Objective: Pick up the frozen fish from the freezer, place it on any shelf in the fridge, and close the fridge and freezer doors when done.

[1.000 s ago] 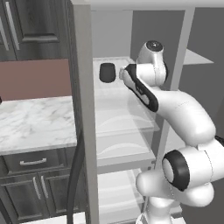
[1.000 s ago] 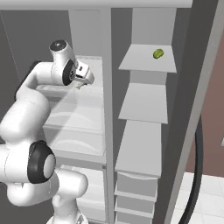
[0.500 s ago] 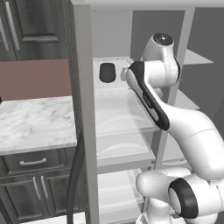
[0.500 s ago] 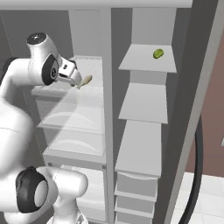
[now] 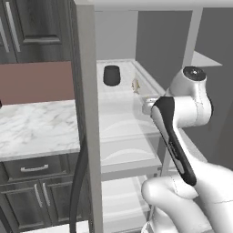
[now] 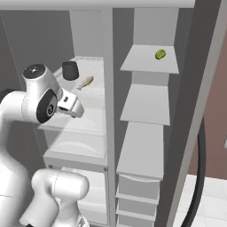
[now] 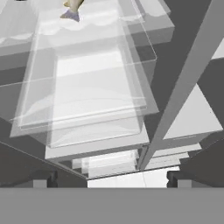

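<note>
Two compartments open, fish [image 6: 85, 82] on fridge [image 6: 95, 95] shelf

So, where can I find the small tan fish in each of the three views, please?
Left base view: the small tan fish lies on the upper clear glass shelf, right of the dark round pot.
Right base view: the fish lies on the same shelf, right of and below the pot.
Hand view: its tail shows at the top edge, left of centre.
Shared landmark: the glass shelf.
</note>
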